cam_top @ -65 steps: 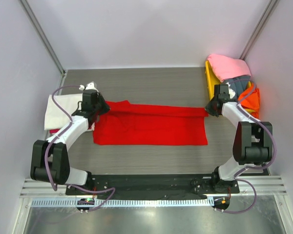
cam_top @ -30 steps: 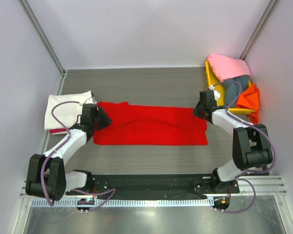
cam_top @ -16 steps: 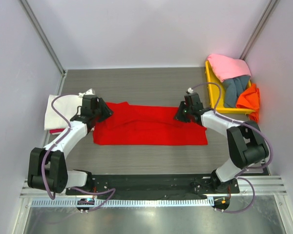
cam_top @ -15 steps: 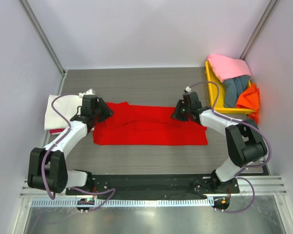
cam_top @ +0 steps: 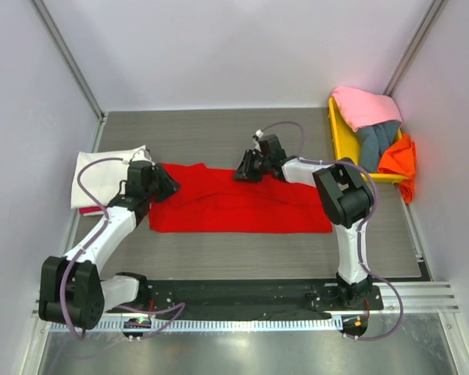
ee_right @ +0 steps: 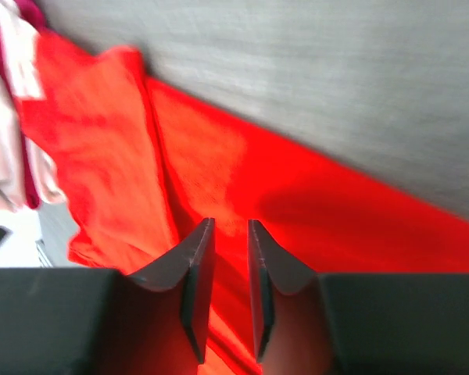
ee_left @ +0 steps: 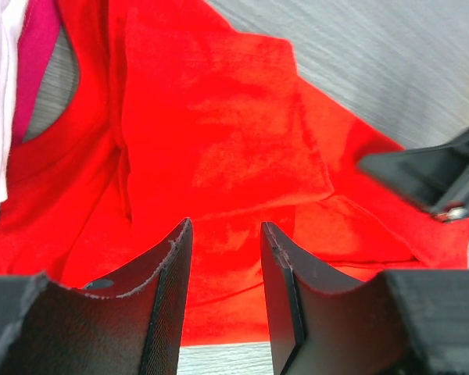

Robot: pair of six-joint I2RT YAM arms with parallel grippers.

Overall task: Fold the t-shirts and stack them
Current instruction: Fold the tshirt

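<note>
Between the left gripper's two dark fingers is a clear gap with nothing in it; they stand parted just above the left end of the bright red t-shirt. The right gripper's fingers are nearly together with only a thin slit between them, low over the same shirt at the middle of its far edge. Whether they nip a fold of red cloth cannot be told. The red shirt lies as a long band across the middle of the grey table, with a doubled layer along its far side. It looks to be in mid-fold. To do this well, the right arm should lay its layer down flat with edges matched before it parts fully. The left fingers should press or pinch the near left corner, so the cloth does not slide. Just left of the red shirt lies a folded cream-white shirt on top of a magenta cloth. At far right a yellow tray holds heaped pink, grey-blue and orange shirts. Hard to make out: the right wrist view is blurred, the overhead view hides both sets of fingertips under the wrists, and the magenta cloth is mostly covered.
</note>
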